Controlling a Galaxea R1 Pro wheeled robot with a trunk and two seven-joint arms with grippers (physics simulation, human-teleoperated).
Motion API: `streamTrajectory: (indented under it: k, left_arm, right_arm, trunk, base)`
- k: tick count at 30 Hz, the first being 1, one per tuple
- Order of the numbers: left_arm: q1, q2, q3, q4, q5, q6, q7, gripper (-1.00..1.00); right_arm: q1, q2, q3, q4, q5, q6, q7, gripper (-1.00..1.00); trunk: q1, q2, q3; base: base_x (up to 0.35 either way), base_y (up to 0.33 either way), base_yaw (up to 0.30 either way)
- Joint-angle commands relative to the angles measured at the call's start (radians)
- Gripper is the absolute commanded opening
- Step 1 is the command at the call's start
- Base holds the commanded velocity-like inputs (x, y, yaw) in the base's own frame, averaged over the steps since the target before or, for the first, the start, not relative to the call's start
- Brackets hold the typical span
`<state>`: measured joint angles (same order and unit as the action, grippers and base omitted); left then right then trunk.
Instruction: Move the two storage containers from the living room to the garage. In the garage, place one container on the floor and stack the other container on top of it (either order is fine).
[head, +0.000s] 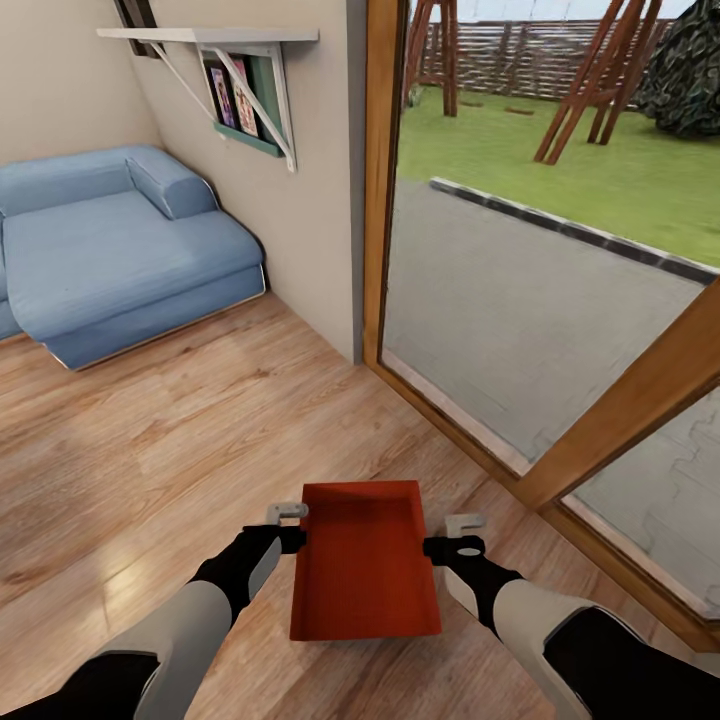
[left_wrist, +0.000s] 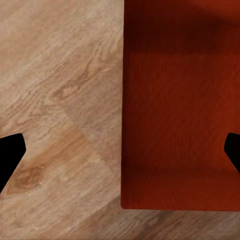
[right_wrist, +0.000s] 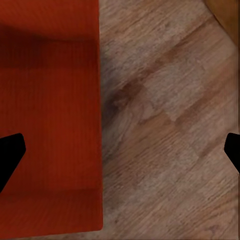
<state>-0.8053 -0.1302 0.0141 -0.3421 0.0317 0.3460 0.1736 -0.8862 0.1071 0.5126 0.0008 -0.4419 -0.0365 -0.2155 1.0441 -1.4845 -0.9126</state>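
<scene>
We are standing in a living room with a light wood plank floor (head: 150, 440), a blue sofa (head: 110, 250) at our left and a wood-framed glass door (head: 560, 300) at our right. We are carrying one open orange-red rectangular plastic bin (head: 365, 565) between our arms. Our left claw (head: 287, 511) and right claw (head: 464, 522) are each spread wide, straddling a side wall. With no real clamp, the bin may be slipping or tilting once we are rolling off.
</scene>
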Motion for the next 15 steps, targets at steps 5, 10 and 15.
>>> streamTrajectory:
  k: [5, 10, 15]
  left_arm:
    - [0.0, 0.0, 0.0, -0.002, 0.004, 0.005, 0.004, 1.0]
    - [0.0, 0.0, -0.001, 0.0, 0.004, 0.007, 0.005, 1.0]
    - [0.0, 0.0, -0.002, 0.0, 0.004, 0.007, 0.004, 1.0]
  right_arm:
    - [0.0, -0.002, 0.008, 0.001, -0.01, -0.003, -0.001, 1.0]
    - [0.0, -0.003, 0.007, 0.001, -0.011, -0.003, 0.007, 1.0]
    - [0.0, -0.003, 0.008, 0.001, -0.012, -0.003, 0.028, 1.0]
  trunk:
    - [0.0, 0.0, -0.001]
    - [0.0, 0.0, -0.001]
    - [0.0, 0.0, -0.001]
  base:
    - [0.0, 0.0, 0.0]
    - [0.0, 0.0, 0.0]
    - [0.0, 0.0, 0.0]
